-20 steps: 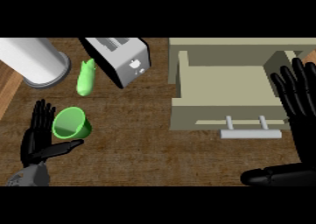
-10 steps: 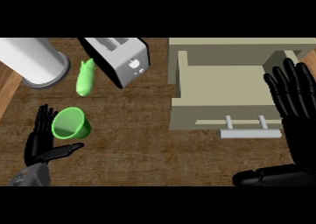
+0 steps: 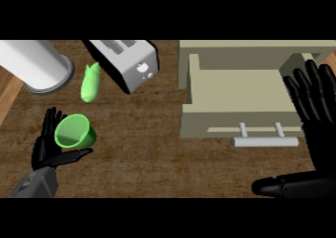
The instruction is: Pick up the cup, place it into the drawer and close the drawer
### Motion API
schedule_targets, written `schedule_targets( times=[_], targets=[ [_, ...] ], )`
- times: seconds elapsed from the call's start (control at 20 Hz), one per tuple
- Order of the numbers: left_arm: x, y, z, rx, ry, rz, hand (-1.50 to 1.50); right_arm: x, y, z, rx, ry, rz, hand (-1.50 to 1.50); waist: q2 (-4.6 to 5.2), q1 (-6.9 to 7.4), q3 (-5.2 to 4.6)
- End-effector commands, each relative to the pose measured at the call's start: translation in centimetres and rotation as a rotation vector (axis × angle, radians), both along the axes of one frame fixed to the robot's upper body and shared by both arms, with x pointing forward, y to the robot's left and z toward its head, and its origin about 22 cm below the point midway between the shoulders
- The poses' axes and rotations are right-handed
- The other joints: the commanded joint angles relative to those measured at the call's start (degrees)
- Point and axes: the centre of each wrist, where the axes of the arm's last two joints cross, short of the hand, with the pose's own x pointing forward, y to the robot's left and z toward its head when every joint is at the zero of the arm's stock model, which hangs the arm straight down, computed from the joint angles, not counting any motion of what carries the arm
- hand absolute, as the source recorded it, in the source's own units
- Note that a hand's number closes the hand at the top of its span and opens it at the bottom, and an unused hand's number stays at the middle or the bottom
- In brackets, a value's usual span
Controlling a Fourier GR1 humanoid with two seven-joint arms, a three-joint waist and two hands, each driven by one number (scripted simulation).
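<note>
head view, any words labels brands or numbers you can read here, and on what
None can be read.
The toaster carries only small round knobs on its end face, with no lettering visible.
The green cup, the white cylinder, the green elongated item and the open drawer show plain surfaces, no text or signs.

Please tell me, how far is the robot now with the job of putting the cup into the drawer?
Early stage. Done: the beige drawer with the grey bar handle stands open. In hand: the left hand is open beside the small green cup, which is not lifted yet. The right hand rests open by the drawer. Left: grasping, placing the cup inside, closing.
</note>
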Motion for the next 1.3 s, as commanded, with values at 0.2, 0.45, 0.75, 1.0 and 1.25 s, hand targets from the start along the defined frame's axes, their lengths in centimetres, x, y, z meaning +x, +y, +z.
schedule_targets(
  times=[0.2,0.45,0.75,1.0,1.25],
  targets=[
    [0.5,-1.0,-0.6,-0.067,-0.025,-0.002,-1.50,0.6,-0.4,0.2,0.003,-0.017,0.008,-1.50,0.21,-0.43,-0.07],
    [0.0,-1.4,-1.0,-0.154,-0.063,-0.065,-1.50,-0.8,-0.8,-1.3,-0.015,0.003,0.012,-1.50,0.21,-0.53,-0.06],
    [0.5,-0.3,-0.2,-0.223,-0.079,-0.131,1.50,-0.3,-0.5,1.2,-0.025,-0.010,0.019,-1.50,0.23,-0.53,-0.11],
    [0.7,-2.3,-0.7,-0.223,-0.163,-0.147,1.50,-0.3,-1.2,-1.2,-0.009,-0.003,0.007,-1.50,0.32,-0.74,-0.09],
    [1.3,-3.2,-0.6,-0.160,-0.205,-0.095,1.50,-0.8,-0.2,0.1,-0.011,0.006,0.009,-1.50,0.16,-0.57,-0.08]
  ],
)
